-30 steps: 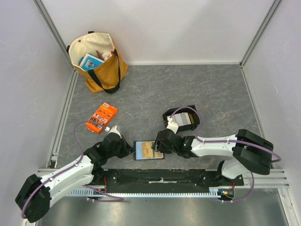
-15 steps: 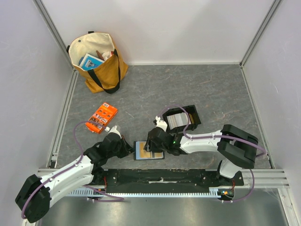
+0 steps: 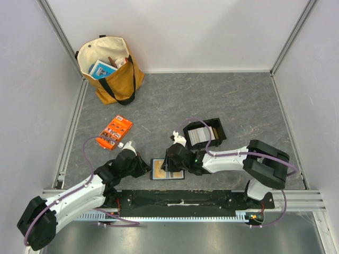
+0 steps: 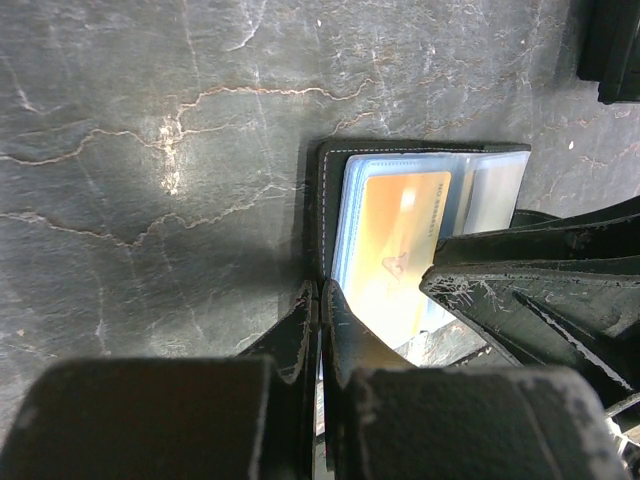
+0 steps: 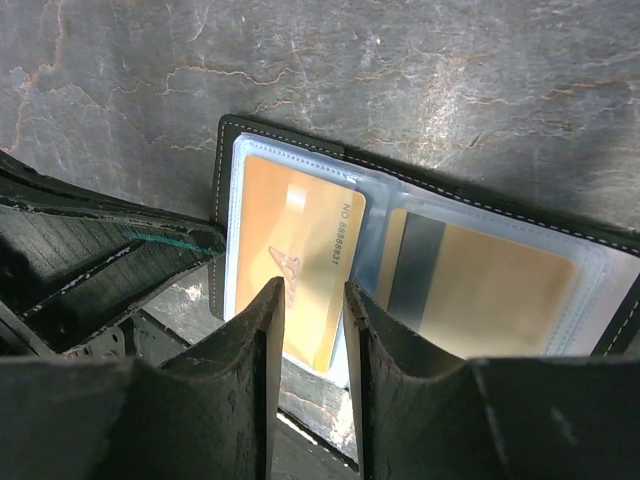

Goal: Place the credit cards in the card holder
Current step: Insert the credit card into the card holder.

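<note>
The card holder [image 3: 168,169] lay open near the table's [image 3: 238,100] front edge, its left cover pinched in the closed jaws of the left gripper [image 4: 320,300]. The right gripper [image 5: 307,300] hovered over a tan credit card [image 5: 295,270] in the left sleeve, jaws a narrow gap apart, gripping nothing

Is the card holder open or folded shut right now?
Open, lying flat: the card holder shows its clear inner sleeves spread out, with tan cards visible in them.
</note>
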